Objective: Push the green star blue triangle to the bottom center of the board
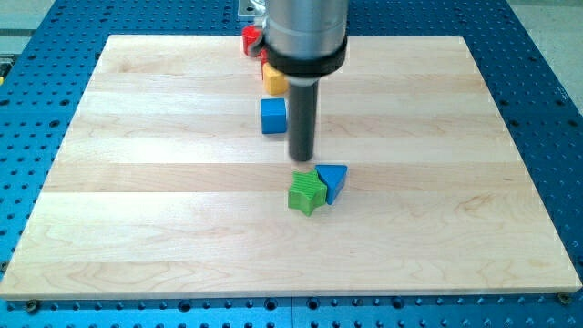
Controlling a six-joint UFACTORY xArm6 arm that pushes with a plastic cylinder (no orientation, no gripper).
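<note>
A green star block (307, 193) lies on the wooden board (137, 182) a little below its middle. A blue triangle block (332, 180) touches the star on its right side. My tip (301, 160) stands just above the pair toward the view's top, close to the star's upper edge and left of the triangle's top. The rod rises from there to the arm's grey cylinder (306, 32) at the view's top.
A blue cube (273, 116) sits left of the rod. A yellow block (274, 81) and a red block (250, 40) lie near the board's top edge, partly hidden by the arm. A blue perforated table (36, 82) surrounds the board.
</note>
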